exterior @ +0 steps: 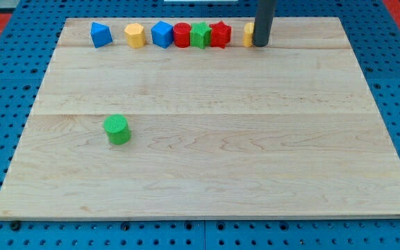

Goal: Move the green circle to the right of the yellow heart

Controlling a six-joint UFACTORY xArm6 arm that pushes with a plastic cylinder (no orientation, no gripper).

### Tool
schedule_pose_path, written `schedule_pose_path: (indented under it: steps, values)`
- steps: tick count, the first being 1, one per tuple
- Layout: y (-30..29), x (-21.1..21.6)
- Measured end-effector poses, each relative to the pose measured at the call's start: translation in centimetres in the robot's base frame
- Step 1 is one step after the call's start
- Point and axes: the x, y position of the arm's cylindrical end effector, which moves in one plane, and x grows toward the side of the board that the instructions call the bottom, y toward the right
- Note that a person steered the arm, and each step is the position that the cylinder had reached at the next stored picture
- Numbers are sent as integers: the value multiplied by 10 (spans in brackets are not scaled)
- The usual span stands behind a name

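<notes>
Jaws absent; my tip [260, 44] touches the partly hidden yellow block [248, 33], far from green circle [117, 130] on wooden counter [255, 153]; could shove it.

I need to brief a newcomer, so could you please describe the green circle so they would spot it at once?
On the wooden board, ignore the row of blocks along the view's top edge. The green circle stands alone at the view's left, the only round green cylinder, far from my tip.

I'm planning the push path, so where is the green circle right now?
The green circle sits alone on the wooden board, left of centre in the camera view, well below the row of blocks along the top edge and far from my tip.
</notes>
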Motion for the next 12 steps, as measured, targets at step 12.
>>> schedule_pose_path:
  steps: [12]
  values:
    - [-229,158]
